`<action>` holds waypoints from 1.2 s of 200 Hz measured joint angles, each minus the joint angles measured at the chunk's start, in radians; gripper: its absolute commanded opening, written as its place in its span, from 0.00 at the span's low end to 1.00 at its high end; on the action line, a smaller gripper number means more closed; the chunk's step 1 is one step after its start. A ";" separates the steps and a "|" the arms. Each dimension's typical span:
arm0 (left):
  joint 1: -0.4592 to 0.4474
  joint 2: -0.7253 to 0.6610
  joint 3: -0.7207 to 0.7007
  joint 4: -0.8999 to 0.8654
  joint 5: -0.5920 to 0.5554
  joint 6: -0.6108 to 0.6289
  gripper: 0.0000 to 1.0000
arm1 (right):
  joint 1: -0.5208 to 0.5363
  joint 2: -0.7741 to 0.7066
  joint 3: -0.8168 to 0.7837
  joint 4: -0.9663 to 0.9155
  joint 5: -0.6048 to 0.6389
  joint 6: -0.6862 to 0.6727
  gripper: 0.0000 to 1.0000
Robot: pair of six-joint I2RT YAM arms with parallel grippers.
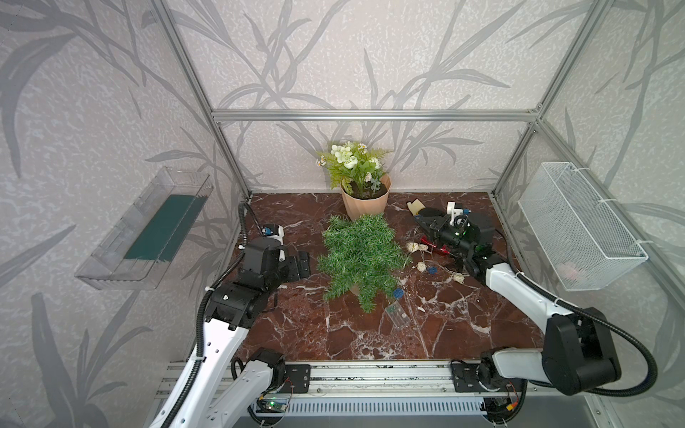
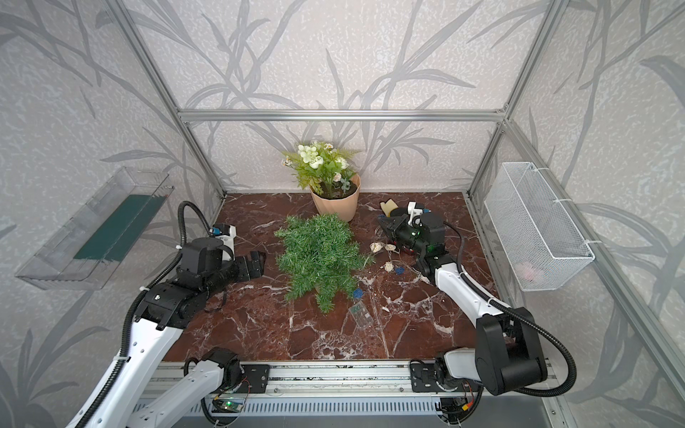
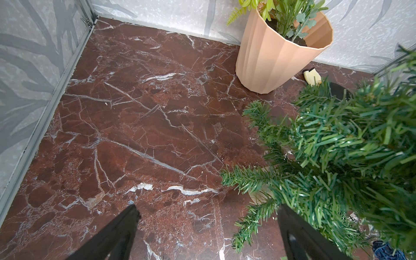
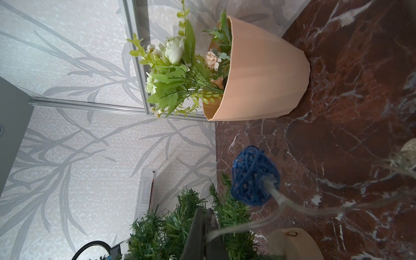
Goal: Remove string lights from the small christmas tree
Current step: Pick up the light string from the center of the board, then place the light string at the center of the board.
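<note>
The small christmas tree (image 1: 361, 259) stands upright in the middle of the marble table, and its round wooden base (image 4: 292, 245) shows in the right wrist view. The string lights (image 1: 420, 266) trail over the table to its right as cream and blue woven balls. One blue ball (image 1: 398, 294) and the clear battery box (image 1: 397, 314) lie by the tree's near edge. My right gripper (image 4: 206, 211) is shut on the pale wire, and a blue ball (image 4: 254, 177) hangs just past it. My left gripper (image 3: 208, 210) stands open and empty left of the tree (image 3: 337, 146).
A beige pot with a flowering plant (image 1: 365, 202) stands at the back, clear of the tree. A yellow-and-black object (image 1: 415, 205) and a red item (image 1: 437, 249) lie near the right arm. A clear tray (image 1: 144, 229) hangs on the left wall, a wire basket (image 1: 578, 226) on the right.
</note>
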 measured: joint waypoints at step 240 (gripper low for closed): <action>0.000 -0.041 -0.012 -0.003 -0.013 0.004 0.97 | -0.281 -0.563 -0.171 -0.590 0.068 -0.253 0.00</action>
